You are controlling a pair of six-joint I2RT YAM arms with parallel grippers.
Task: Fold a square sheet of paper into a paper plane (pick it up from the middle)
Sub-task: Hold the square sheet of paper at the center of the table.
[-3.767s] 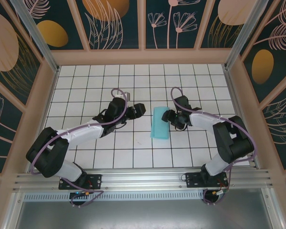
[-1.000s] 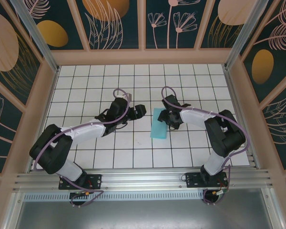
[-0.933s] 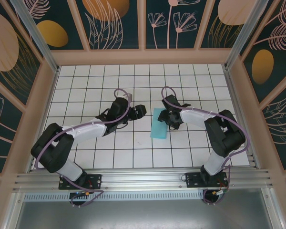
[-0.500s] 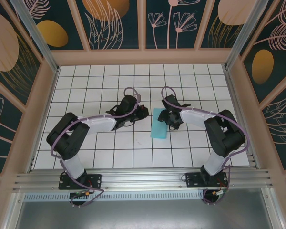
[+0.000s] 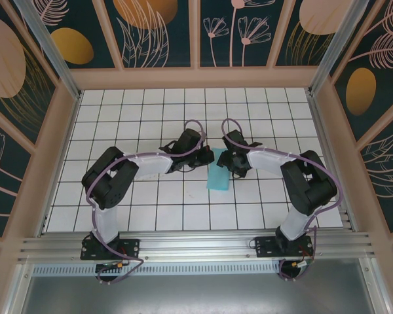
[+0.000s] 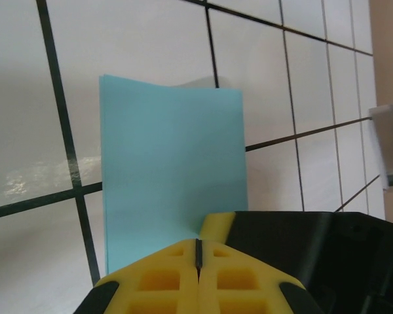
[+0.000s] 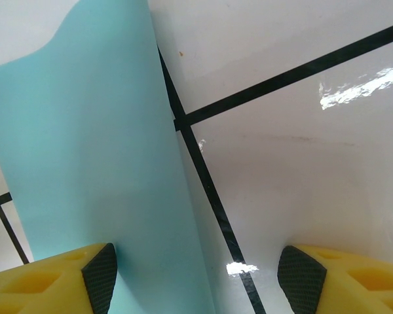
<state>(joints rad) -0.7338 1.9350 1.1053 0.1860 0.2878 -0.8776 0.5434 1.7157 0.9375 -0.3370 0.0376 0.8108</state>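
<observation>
The square sheet of paper (image 5: 217, 174) lies on the white grid table (image 5: 183, 203), folded into a narrow light cyan strip. In the top view my left gripper (image 5: 208, 157) is at the strip's upper left edge and my right gripper (image 5: 228, 161) at its upper right edge. The left wrist view has the paper (image 6: 170, 163) flat ahead of my left gripper (image 6: 198, 245), which is shut, its tips over the near edge with no paper seen between them. My right gripper (image 7: 200, 275) is open, straddling the paper's (image 7: 98, 150) right edge, one pad (image 7: 99, 269) on the sheet.
A yellow finger (image 6: 217, 226) and the black body (image 6: 314, 255) of the right gripper sit just right of my left fingertips. Wooden walls (image 5: 196, 77) enclose the table on three sides. Open tiles stretch in front of the paper.
My left arm swung right to the paper's edge and its gripper went from open to shut. The right arm and the paper stayed put over the last second.
</observation>
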